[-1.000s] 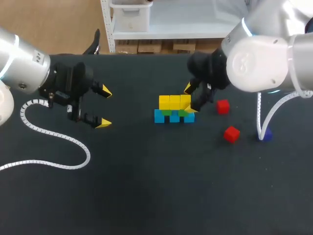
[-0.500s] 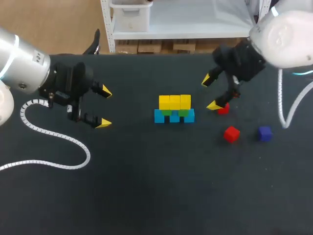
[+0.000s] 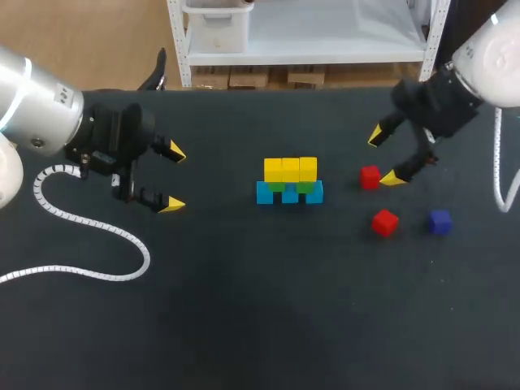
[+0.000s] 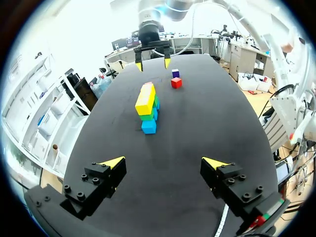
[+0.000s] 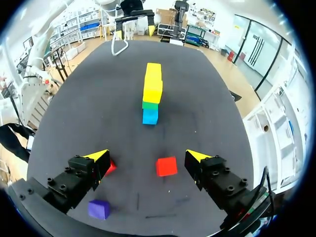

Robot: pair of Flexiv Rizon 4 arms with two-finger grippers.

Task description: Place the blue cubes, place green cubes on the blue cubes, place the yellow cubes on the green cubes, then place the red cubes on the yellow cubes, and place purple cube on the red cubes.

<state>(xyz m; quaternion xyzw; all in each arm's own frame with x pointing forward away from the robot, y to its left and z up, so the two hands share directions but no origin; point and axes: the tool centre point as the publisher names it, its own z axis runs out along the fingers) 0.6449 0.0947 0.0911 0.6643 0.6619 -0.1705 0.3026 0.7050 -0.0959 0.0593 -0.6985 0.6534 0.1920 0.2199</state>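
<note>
Dark worktop (image 3: 244, 309) runs wide from the mid-table blue-green-yellow stack (image 3: 290, 182) to its near edge — red cubes (image 3: 370, 176) and purple cube (image 3: 439, 222) lie toward the right edge. By them hangs the right gripper (image 3: 385, 157), spread; the left gripper (image 3: 174, 179), spread, near the left edge.

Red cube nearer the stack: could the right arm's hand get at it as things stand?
Probably yes. The right hand is open and close beside that red cube. In its wrist view the cube lies ahead between the spread fingers, with nothing on it. The other red cube and the stack stand apart.
</note>
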